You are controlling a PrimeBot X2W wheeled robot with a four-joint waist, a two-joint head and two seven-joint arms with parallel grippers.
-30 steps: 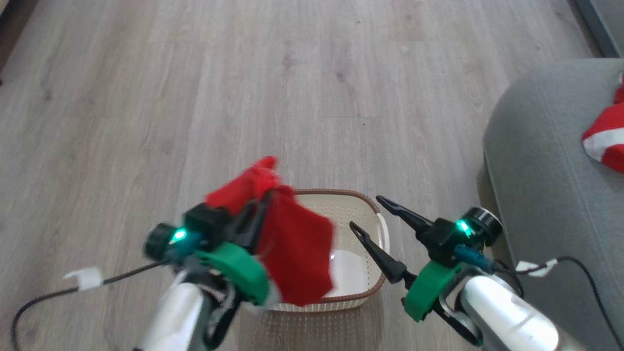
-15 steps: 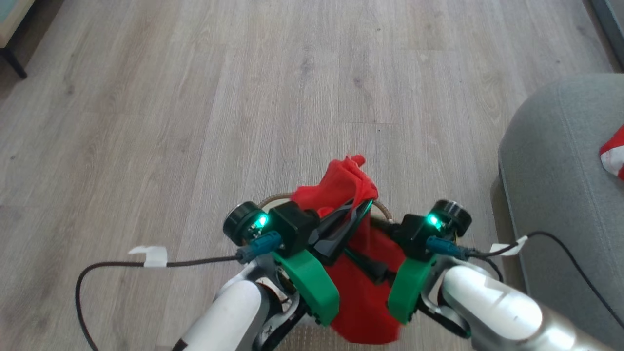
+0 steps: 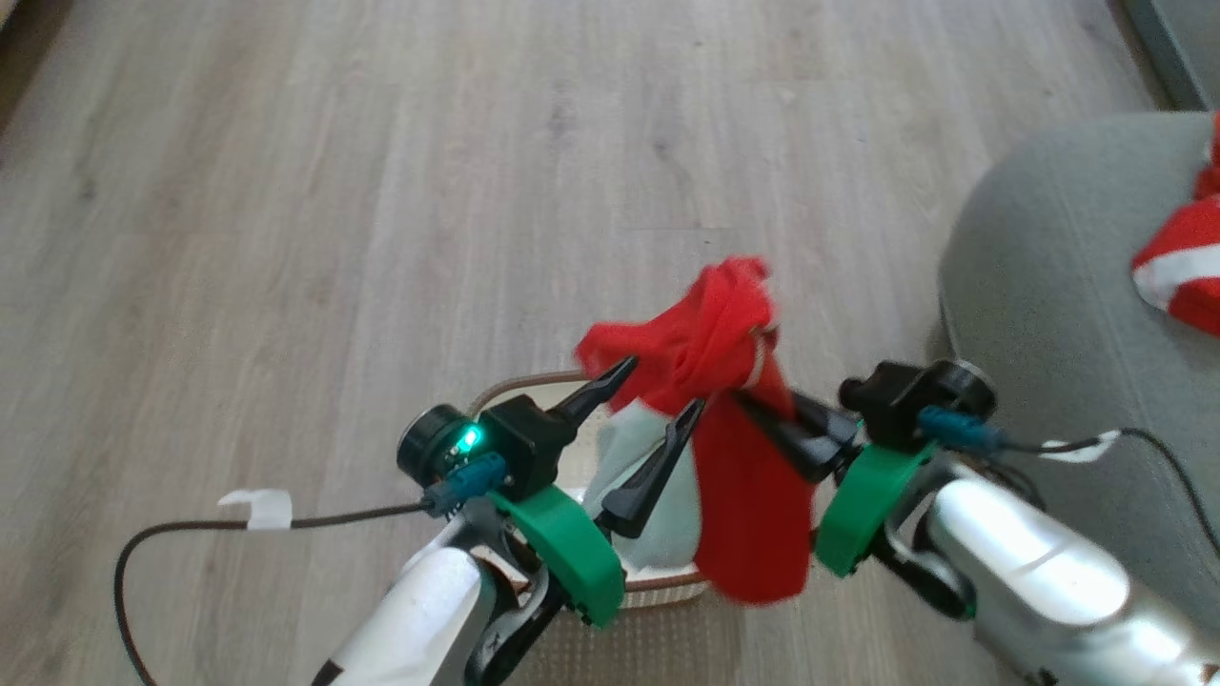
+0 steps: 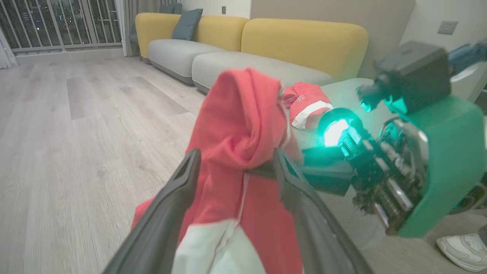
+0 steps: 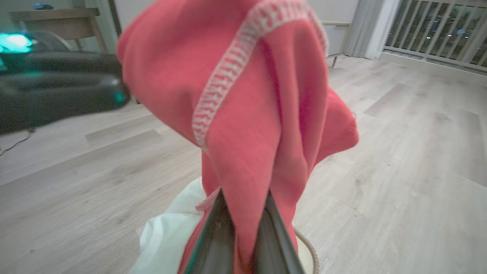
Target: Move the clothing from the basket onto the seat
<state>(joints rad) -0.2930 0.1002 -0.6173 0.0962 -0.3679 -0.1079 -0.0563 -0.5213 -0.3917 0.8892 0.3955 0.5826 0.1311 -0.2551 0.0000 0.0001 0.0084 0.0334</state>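
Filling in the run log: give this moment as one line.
left gripper: open | right gripper: shut on red garment, hanging above basket | seat: second garment lying on it

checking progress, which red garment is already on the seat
The red garment with the white stripe at the head view's right edge, lying on the grey seat. The other red garment hangs from the shut right gripper, above the basket.

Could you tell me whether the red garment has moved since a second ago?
Yes. The red garment has shifted from the basket's left side to its right, toward the seat, now pinched in the right hand.
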